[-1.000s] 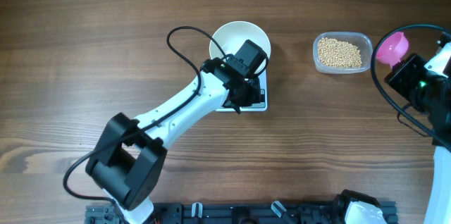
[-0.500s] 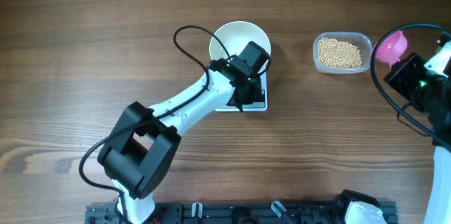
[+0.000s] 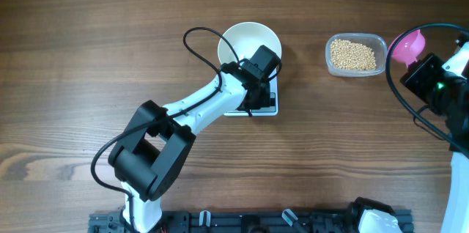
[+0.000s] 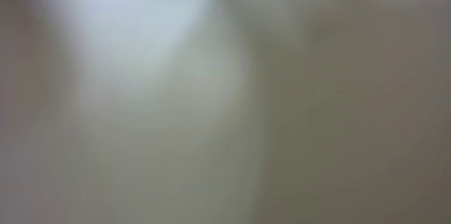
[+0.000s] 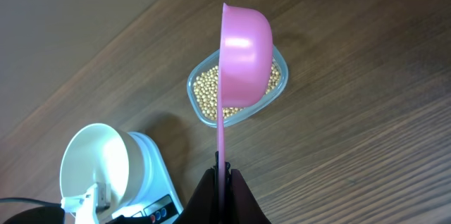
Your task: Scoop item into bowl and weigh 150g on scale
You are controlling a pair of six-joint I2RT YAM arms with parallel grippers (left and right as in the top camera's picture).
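Here, bowl (image 3: pixel 242 39): white, atop scale (image 3: pixel 272 107), mid-table.
Beans (image 3: pixel 352 54): in clear tub (image 3: pixel 380 43), right of bowl.
Left gripper (image 3: pixel 258 67): closed, at scale's front panel; any hold unclear.
Right gripper (image 5: pixel 223 180): clamped on pink scoop (image 5: pixel 245 55) handle, far right, beside tub.

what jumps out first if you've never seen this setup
A bright pink scoop, empty and clamped by its handle in the right tool, hangs beside a clear tub of tan beans at the right of the table. Mid-table, a white bowl sits on a small scale, the left tool at the scale's front panel.
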